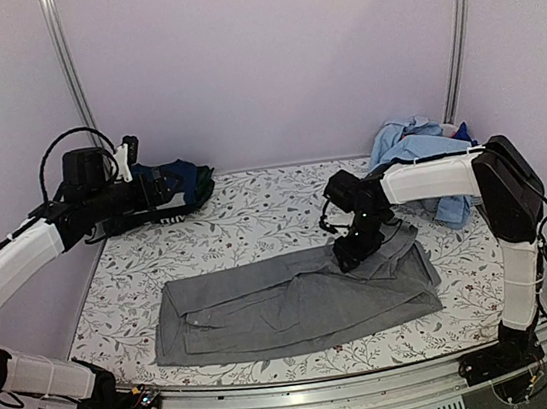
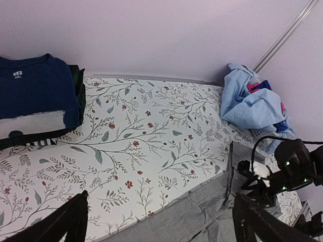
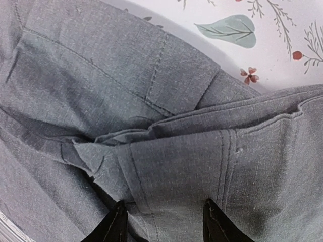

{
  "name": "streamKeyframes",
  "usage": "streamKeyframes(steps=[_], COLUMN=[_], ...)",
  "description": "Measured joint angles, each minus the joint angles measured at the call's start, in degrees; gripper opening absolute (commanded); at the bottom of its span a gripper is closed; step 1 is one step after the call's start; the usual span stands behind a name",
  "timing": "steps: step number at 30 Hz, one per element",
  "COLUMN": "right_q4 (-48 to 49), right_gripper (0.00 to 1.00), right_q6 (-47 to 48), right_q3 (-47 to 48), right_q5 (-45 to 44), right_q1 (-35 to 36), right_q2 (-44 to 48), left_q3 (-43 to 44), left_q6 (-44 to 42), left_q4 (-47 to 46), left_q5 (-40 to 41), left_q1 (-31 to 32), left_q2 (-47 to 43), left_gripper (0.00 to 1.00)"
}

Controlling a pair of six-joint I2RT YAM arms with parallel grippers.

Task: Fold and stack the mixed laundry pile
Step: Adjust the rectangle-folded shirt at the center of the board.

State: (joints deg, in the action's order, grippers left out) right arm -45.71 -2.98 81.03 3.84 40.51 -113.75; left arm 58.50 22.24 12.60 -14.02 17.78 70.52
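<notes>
- Left gripper: aloft at the far left, jaws wide apart and empty, near the folded navy T-shirt.
- Grey garment: spread flat in the middle of the counter.
- Right gripper: down on its right end, jaws partly apart astride the cloth; cannot tell if they grip it.
- Light blue shirts: heaped at the far right.

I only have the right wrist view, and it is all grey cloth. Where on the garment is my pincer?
Observer: The right pincer is at the right end of the grey woven garment, which is spread flat at the front.
Operator: Where is the left arm?
Observer: The left pincer is open, raised at the back left by the folded navy blue T-shirt stack.
Operator: Anything left to fold?
Observer: A crumpled light blue shirt heap sits back right.
</notes>
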Motion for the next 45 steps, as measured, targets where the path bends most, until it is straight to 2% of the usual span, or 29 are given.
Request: streamKeyframes(steps=[3,13,16,24,30,35,38,42,45], right_q4=[0.4,-0.5,-0.7,-1.9,-5.1,-6.8,-6.8,-6.4,-5.4], right_gripper=[0.45,0.08,0.0,0.0,0.0,0.0,0.0,0.0,0.0], right_q6=[-0.2,-0.9,-0.8,-0.3,1.1,2.7,2.8,2.1,1.4], right_q3=[0.0,1.6,1.8,2.5,6.8,8.8,8.2,7.5,7.3], right_q5=[-0.3,-1.8,-2.9,-4.6,0.3,9.7,18.1,30.3,39.3], right_q1=[0.0,0.1,0.1,0.1,0.0,-0.1,-0.1,-0.1,0.1], right_q2=[-1.6,-2.4,-2.4,-2.3,1.3,8.0,11.0,12.5,12.5], left_q3=[-0.1,-0.1,-0.1,-0.1,-0.1,-0.1,-1.1,-8.2,-10.2], left_q6=[-0.1,-0.6,-1.0,-1.7,-4.4,-7.9,-10.9,-16.8,-20.8], left_q4=[-0.3,-1.4,-1.4,-1.4,-1.3,-1.3,-1.9,-3.3,-2.4], left_q5=[-0.1,-0.6,-0.6,-0.5,1.4,1.6,1.4,2.3,4.0], left_q1=[0.0,0.0,0.0,0.0,0.1,0.8,3.3,9.8,16.0], left_q2=[0.0,0.3,0.7,1.5,0.6,-2.6,-5.2,-11.6,-13.5], left_gripper=[1.0,1.0,1.0,1.0,1.0,1.0,1.0,0.99,0.95])
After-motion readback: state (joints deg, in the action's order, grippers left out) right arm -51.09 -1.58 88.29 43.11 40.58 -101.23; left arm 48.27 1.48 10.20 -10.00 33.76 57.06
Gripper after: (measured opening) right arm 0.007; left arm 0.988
